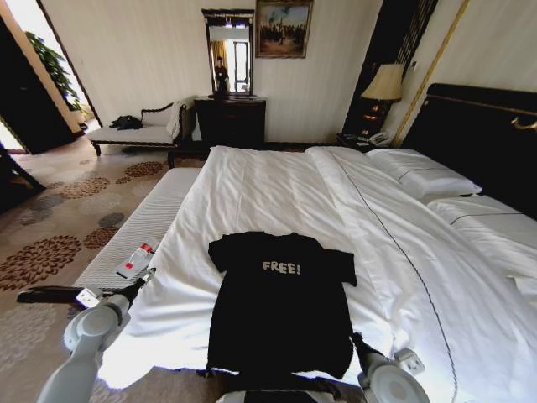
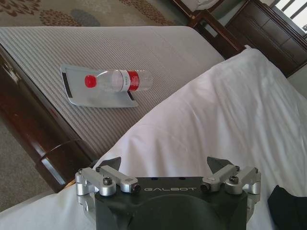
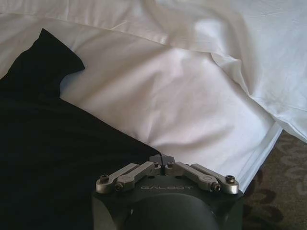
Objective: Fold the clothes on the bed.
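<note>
**Get both bottom corners before you fold**

Your left gripper [image 2: 165, 165] hovers over white duvet left of the T-shirt [image 1: 281, 315], fingers spread wide and empty; bring it onto the left hem corner. The T-shirt lies flat, face up, at the foot of the bed [image 1: 277, 193]. Your right gripper [image 3: 161, 159], fingers pressed together, sits at the T-shirt's right hem; judging by that, open it before pinching.

Pale grey rounded arms; each end effector [image 2: 164, 165] has a black block marked GALBOT, silver screw-studded linkages and dark fingertips [image 2: 217, 163].
</note>
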You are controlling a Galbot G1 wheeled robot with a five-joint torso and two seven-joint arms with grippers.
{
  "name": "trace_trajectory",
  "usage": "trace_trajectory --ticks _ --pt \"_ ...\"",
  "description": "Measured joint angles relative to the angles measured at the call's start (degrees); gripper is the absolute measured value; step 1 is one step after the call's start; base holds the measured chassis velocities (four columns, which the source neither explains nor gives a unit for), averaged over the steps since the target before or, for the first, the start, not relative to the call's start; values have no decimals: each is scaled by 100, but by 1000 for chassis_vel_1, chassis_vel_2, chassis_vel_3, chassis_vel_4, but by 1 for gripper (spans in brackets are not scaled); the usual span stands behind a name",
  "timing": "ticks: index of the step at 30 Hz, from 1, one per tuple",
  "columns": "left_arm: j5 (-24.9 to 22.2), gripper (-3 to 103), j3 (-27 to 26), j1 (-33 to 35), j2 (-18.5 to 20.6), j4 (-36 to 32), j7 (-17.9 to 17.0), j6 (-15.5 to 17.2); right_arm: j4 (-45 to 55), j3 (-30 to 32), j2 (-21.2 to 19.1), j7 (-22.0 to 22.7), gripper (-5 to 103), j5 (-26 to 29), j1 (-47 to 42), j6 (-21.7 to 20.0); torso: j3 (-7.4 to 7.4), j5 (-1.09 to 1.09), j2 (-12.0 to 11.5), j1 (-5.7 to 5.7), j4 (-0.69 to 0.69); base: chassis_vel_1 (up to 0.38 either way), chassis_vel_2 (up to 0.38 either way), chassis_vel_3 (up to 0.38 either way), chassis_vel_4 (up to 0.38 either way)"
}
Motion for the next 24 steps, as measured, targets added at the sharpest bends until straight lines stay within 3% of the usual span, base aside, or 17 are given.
trace_trajectory --ticks 5,10,13,15,17,18,22,24 --pt "-42 100 26 -58 -2 16 0 -4 174 -29 66 77 -3 -45 -62 -27 0 0 0 0 -1 0 0 0 0" --pt "-120 100 87 -183 13 27 0 19 399 -75 73 40 17 -229 -61 -30 0 0 0 0 -1 0 0 0 0" --pt "-239 100 149 -331 45 66 2 43 534 -65 23 -46 22 -466 -28 15 0 0 0 0 0 0 0 0 0" --pt "-494 100 291 -578 62 185 48 79 646 8 -122 -260 33 -1110 80 251 0 0 0 0 -3 0 0 0 0" --pt "-520 100 512 -742 22 391 214 40 701 121 -265 -386 44 -1294 176 339 0 1 0 0 1 0 0 0 0" --pt "-520 100 512 -742 22 391 214 40 701 121 -265 -386 44 -1294 176 339 0 1 0 0 1 0 0 0 0" --pt "-312 100 1005 -985 -66 653 488 -145 741 294 -340 -414 55 -1297 224 349 0 0 0 0 1 0 0 0 0" --pt "61 100 1609 -1237 -201 772 663 -331 726 382 -343 -414 66 -1294 236 349 0 -1 0 0 -3 0 0 0 0"
